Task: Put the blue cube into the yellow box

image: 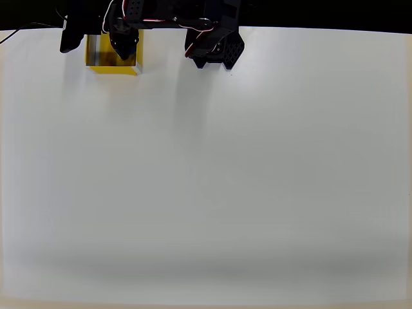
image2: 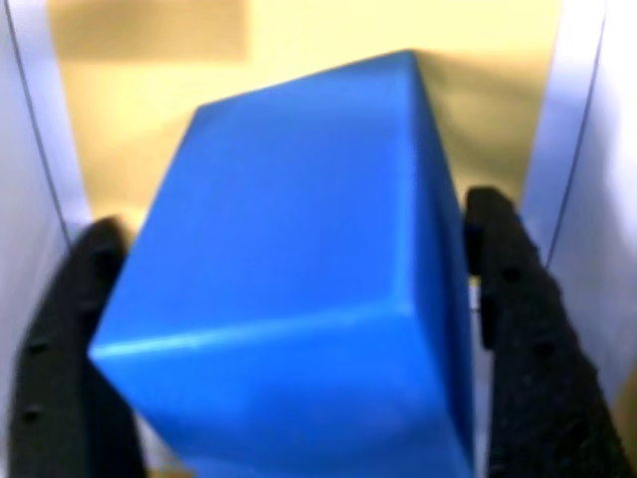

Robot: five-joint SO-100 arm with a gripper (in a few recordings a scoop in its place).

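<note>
Your gripper (image2: 289, 329) grips the blue cube (image2: 299, 289) between its two black fingers (image2: 518, 329), held tilted inside the yellow box (image: 114, 64) at the table's (image: 206, 180) top-left in the overhead view. Release carelessly and the tilted cube may land on an edge or catch a wall.

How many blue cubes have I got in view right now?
1. The blue cube sits between the gripper fingers in the wrist view, over the yellow box floor. In the overhead view the arm covers the box, so anything beneath is hidden.
</note>
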